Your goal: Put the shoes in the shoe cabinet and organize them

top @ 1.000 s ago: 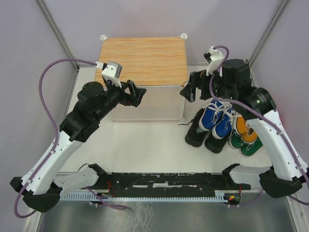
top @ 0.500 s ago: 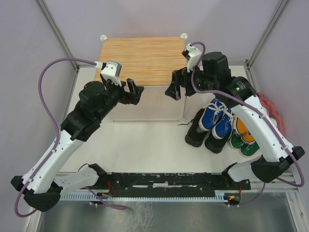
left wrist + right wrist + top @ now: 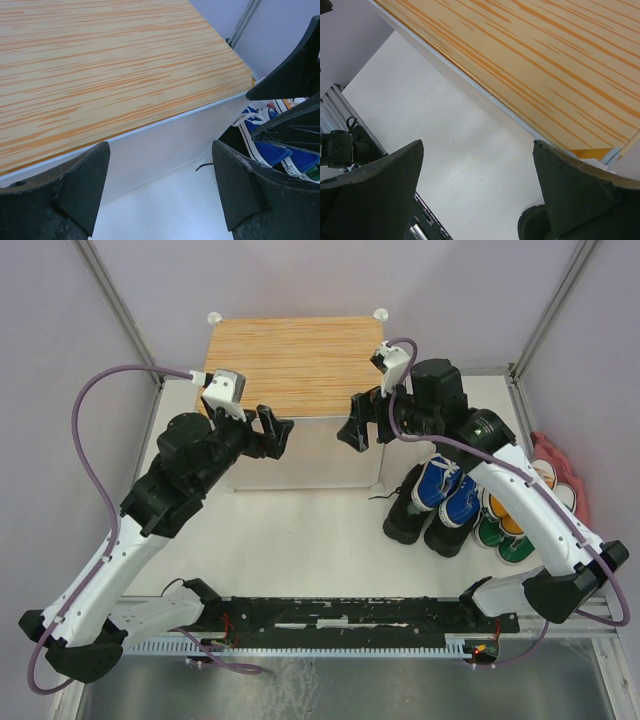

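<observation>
Pale wood grain streaked orange on shoe cabinet point(image 3: 296, 365) top, white below; white-laced blue sneakers point(image 3: 448, 488), orange sneakers point(image 3: 503, 512), green sneakers point(image 3: 492, 533), black ankle boots point(image 3: 410, 515).

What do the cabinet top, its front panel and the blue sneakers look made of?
Cabinet top: wood-grain board, probably laminate, matte with orange streaks. Front panel: white plastic-looking sheet, smooth and even. Blue sneakers: likely canvas, with white laces and rubbery-looking toes.

White table point(image 3: 300, 540) bearing shoe cabinet point(image 3: 295, 365), shoes point(image 3: 450, 498)
</observation>
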Tool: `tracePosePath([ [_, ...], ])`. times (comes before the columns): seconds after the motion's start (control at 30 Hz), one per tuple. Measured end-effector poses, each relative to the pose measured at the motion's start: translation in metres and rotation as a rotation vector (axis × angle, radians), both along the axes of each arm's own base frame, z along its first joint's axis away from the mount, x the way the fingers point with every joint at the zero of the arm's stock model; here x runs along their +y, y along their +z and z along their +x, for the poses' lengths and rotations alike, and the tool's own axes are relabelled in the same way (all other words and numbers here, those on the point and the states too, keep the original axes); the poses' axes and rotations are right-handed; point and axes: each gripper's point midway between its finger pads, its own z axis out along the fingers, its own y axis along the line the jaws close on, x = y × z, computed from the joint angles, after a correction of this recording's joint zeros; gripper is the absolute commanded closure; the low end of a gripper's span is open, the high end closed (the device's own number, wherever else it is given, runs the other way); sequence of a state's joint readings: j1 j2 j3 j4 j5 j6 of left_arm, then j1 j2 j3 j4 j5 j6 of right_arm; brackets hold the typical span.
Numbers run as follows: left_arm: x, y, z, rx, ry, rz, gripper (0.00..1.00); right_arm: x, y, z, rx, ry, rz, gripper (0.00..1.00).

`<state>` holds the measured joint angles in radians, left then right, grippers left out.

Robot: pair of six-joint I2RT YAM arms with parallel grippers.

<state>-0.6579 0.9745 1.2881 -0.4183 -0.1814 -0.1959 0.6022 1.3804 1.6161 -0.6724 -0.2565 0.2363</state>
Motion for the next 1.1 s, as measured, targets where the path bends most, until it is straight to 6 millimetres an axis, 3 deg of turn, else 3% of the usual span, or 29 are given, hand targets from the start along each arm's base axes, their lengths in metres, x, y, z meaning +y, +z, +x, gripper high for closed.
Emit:
tracePosePath([
  [0.23,0.0,-0.001,0.0,0.001,0.0,0.001,0.12,0.003,0.006,-0.004,-0.02,0.011,0.013,0.01],
  [0.43,0.0,-0.002,0.0,0.003,0.0,0.002,0.12,-0.007,0.034,-0.014,-0.095,-0.007,0.049,0.01],
  [0.57,0.0,-0.003,0.0,0.005,0.0,0.003,0.12,-0.008,0.043,-0.008,-0.123,-0.021,0.047,0.01],
  [0.8,0.0,-0.003,0.0,0.006,0.0,0.004,0.12,0.001,0.013,0.011,-0.069,-0.035,-0.013,0.01],
  [1.1,0.001,-0.004,-0.001,0.005,0.0,0.004,0.12,0.0,0.0,0.012,-0.056,-0.042,-0.043,0.01],
])
